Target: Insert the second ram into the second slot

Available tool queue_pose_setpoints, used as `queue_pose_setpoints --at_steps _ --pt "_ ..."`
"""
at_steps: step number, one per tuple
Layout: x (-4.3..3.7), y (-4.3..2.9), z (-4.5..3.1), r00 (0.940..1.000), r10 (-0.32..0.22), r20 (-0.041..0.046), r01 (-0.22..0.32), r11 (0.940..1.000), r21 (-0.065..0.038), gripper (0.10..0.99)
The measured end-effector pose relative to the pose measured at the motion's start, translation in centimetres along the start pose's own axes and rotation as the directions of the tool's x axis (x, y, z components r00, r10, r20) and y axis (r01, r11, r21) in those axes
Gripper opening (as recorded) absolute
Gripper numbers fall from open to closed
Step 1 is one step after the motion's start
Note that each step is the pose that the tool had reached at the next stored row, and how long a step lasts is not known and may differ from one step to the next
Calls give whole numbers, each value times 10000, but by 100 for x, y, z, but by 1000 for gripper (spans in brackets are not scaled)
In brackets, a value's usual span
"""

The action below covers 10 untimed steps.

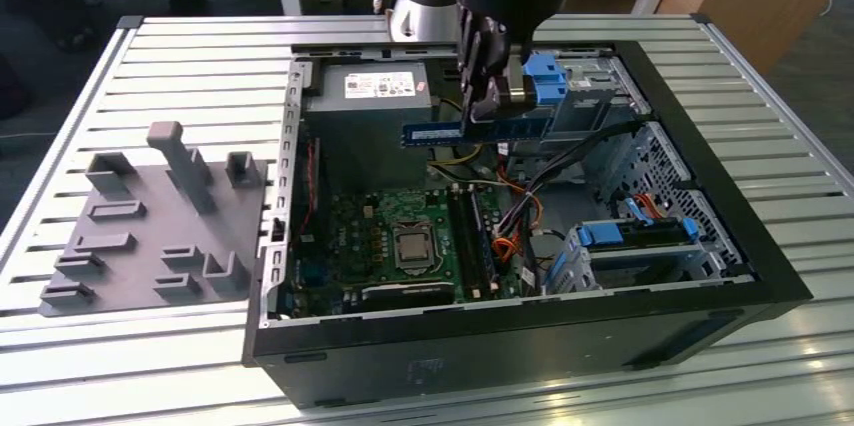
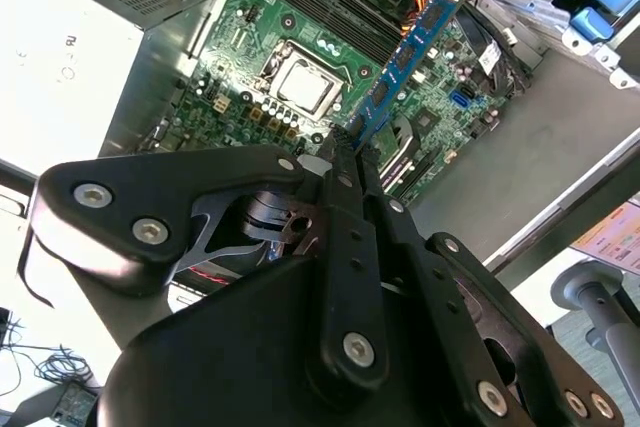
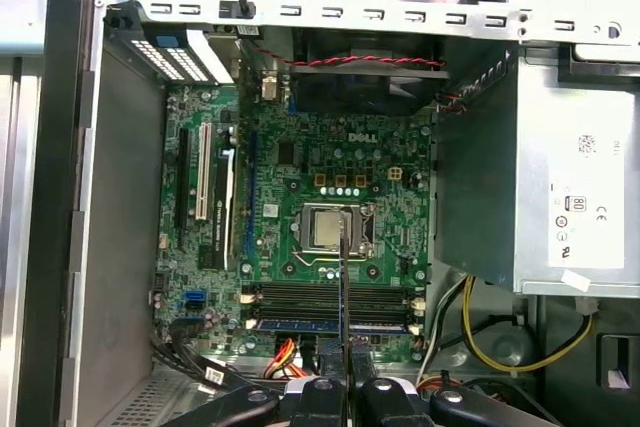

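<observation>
One ram [image 1: 434, 134] is hanging above the open case [image 1: 534, 331], over the motherboard [image 1: 387, 246]; the jaws are pinching it flat between them, a blue stretch sticking out beyond their tips.

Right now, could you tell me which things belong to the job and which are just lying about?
Job: gripper, shut on the memory stick; memory slots on the motherboard.
Lying about: grey holder tray, power supply, blue drive brackets, cables.
</observation>
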<state>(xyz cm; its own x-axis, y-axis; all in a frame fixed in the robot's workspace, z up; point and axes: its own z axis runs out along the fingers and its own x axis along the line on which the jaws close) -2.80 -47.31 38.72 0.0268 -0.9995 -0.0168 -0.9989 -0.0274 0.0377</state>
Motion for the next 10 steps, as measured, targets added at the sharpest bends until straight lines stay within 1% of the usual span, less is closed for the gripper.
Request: queue_pose_setpoints --at_steps 3,4,7,10 --pt "3 0 0 10000 17 -3 -17 10000 0 137" --pt "4 0 1 9999 113 1 -113 9999 2 137" --pt "4 0 4 9981 623 20 -623 9981 10 137" --pt "4 -1 6 9932 1164 41 -1165 9932 17 137"
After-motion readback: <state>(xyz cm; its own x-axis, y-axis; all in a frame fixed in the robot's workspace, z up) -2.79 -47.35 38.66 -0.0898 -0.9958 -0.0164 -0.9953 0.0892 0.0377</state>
